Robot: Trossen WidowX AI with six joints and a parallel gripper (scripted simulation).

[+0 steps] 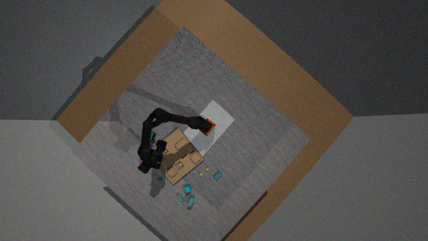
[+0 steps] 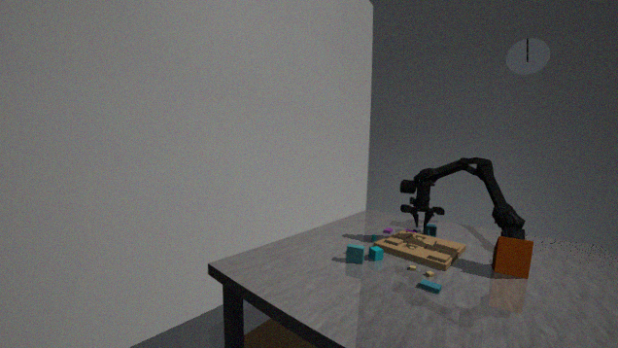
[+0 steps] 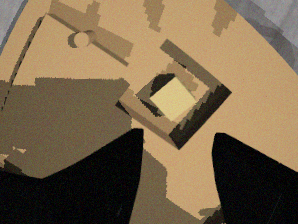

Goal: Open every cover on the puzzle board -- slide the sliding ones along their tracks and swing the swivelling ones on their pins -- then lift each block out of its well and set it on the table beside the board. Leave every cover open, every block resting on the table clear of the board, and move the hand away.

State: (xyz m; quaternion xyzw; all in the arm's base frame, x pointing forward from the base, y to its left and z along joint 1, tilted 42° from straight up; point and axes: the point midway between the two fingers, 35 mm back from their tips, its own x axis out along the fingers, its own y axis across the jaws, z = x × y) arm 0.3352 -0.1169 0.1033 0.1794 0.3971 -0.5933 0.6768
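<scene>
The tan puzzle board (image 1: 177,139) (image 2: 403,250) (image 3: 80,116) lies on the table beside the arm's base. In the wrist view an uncovered square well holds a pale yellow block (image 3: 174,98). A swivel cover (image 3: 100,35) on its pin lies swung aside to the upper left of the well. My gripper (image 3: 178,141) (image 2: 424,217) hangs just above the board's far end. Its fingers stand apart with nothing between them, and the well lies just beyond the fingertips.
Teal blocks (image 1: 187,188) (image 2: 355,254) (image 2: 375,253) lie on the table off the board's near end, another teal block (image 1: 217,175) (image 2: 429,286) lies to the side, and one (image 2: 430,229) stands behind the board. Two small yellow blocks (image 1: 201,174) (image 2: 412,267) lie near it. The orange arm base (image 1: 210,128) (image 2: 512,257) stands at the right.
</scene>
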